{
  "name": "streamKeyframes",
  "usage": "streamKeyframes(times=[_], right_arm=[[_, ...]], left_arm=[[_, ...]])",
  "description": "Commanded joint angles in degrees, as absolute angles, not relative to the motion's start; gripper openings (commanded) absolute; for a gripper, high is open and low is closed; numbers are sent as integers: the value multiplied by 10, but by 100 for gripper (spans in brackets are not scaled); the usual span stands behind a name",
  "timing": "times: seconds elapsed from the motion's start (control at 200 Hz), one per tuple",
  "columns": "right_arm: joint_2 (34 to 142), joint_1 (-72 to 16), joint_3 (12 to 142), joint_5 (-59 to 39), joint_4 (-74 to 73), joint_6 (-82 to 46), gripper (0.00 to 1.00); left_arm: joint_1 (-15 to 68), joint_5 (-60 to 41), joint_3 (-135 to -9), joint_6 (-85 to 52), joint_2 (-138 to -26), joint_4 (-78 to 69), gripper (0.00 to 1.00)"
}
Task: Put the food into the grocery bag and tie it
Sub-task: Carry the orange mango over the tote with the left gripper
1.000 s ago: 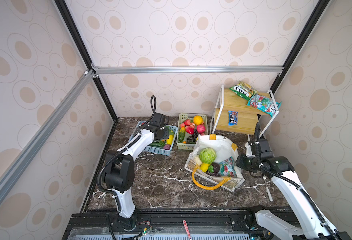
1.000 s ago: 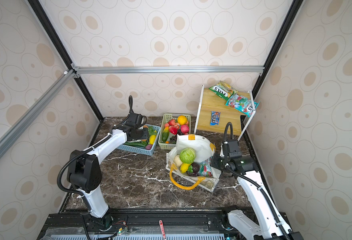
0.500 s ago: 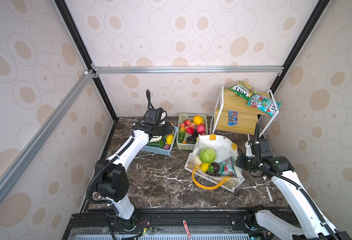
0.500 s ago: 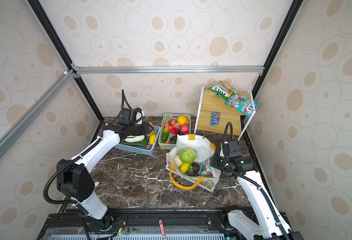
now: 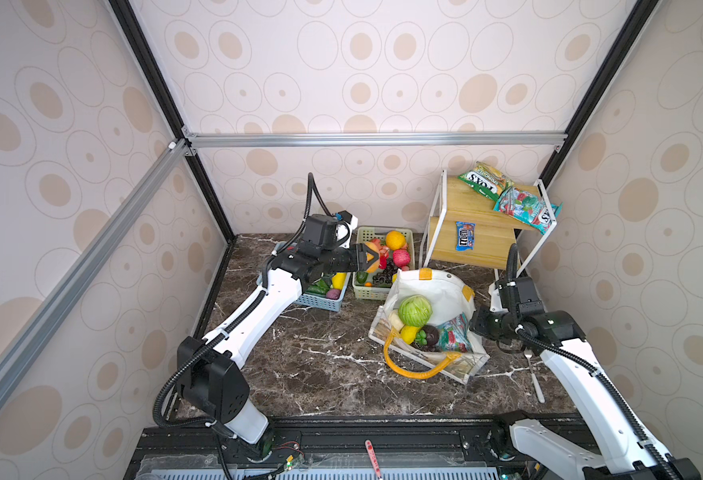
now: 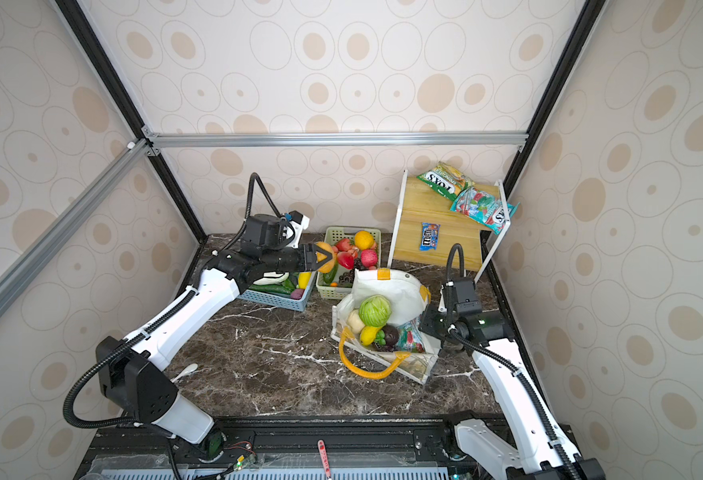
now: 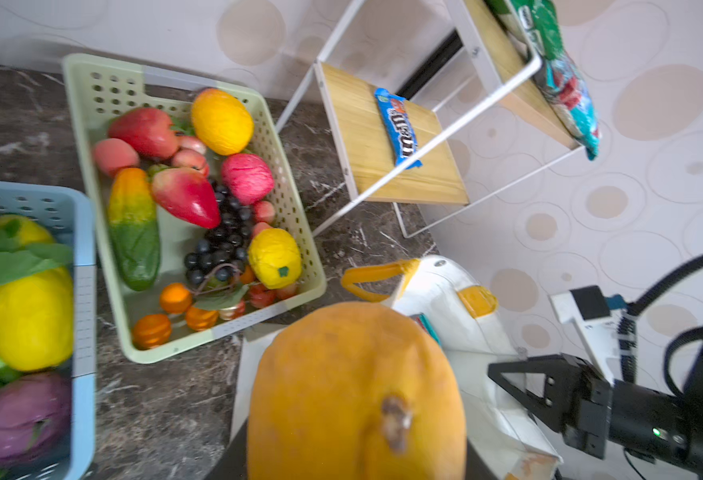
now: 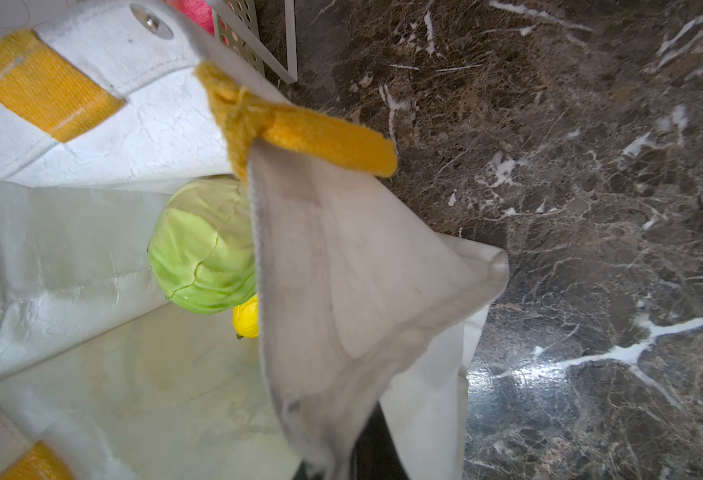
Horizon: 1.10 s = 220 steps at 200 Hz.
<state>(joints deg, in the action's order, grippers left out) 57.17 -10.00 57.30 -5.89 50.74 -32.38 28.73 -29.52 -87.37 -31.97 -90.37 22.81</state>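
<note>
Your left gripper (image 5: pixel 369 258) is clamped on an orange fruit (image 7: pixel 356 395), with the jaws part-way apart around it. It hangs in the air behind the bag (image 5: pixel 428 291) and to its left, and in both top views it sits over the green basket (image 5: pixel 366 293). In the left wrist view the fruit fills the foreground, with the bag's white rim just beyond it. That fruit is not yet in the bag.

Your right gripper (image 5: pixel 476 324) is at the bag's right side, jaws together on the cloth of its rim. The right wrist view shows that cloth drawn up into a peak.

The bag rests tilted on the table (image 5: pixel 320 365) with its mouth open. Inside it lie a cabbage (image 5: pixel 414 310), a yellow piece (image 5: pixel 409 333) in front of the cabbage, a dark purple piece (image 5: pixel 428 334) and a teal packet (image 5: pixel 453 337) toward the bag's right side. One yellow handle (image 5: pixel 408 372) loops onto the table in front of the bag.

The blue basket (image 5: pixel 320 303) stands left of the bag, beside the green one. The shelf (image 5: pixel 482 245) stands behind the bag to its right.
</note>
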Motion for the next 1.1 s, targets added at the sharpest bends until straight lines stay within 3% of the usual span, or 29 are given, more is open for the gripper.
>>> streamKeyframes(times=[0.0, 1.095], right_arm=[[576, -100, 573, -69, 510, -337, 9], [557, -100, 585, -55, 541, -330, 9]], left_arm=[[317, -310, -883, -336, -887, 207, 46], [486, -283, -966, -341, -971, 213, 46]])
